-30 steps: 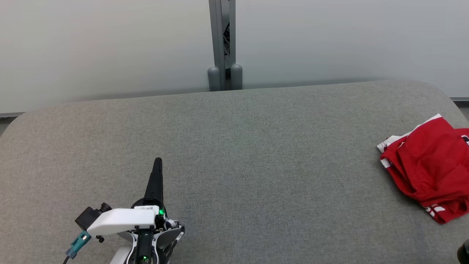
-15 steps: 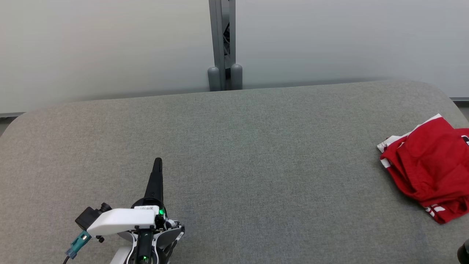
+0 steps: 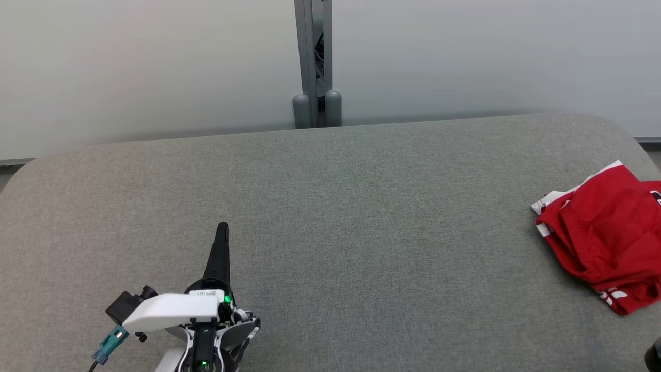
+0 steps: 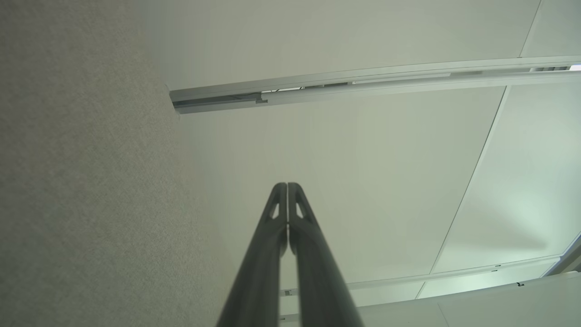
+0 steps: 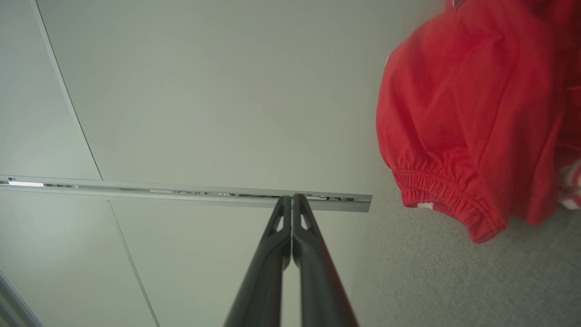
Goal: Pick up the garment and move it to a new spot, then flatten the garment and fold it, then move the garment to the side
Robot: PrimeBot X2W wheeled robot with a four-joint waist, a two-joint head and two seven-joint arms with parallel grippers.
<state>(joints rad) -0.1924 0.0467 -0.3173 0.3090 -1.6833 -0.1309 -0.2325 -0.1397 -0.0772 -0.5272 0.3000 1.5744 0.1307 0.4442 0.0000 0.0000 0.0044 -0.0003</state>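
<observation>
The garment [image 3: 607, 237] is a crumpled red piece with white trim, lying in a heap at the far right of the grey cushioned surface [image 3: 361, 217]. In the right wrist view the garment [image 5: 472, 118] bulges at the upper right, its gathered hem facing my right gripper [image 5: 291, 197], which is shut, holds nothing and stands apart from the cloth. My left gripper [image 3: 222, 226] is at the lower left of the head view, far from the garment, fingers pressed together and pointing up the view. The left wrist view shows my left gripper [image 4: 287, 185] shut and empty.
Pale wall panels rise behind the surface, with a grey post [image 3: 313, 62] at the back centre. The surface's rounded back corners lie at far left and far right. A dark part [image 3: 654, 355] shows at the lower right corner of the head view.
</observation>
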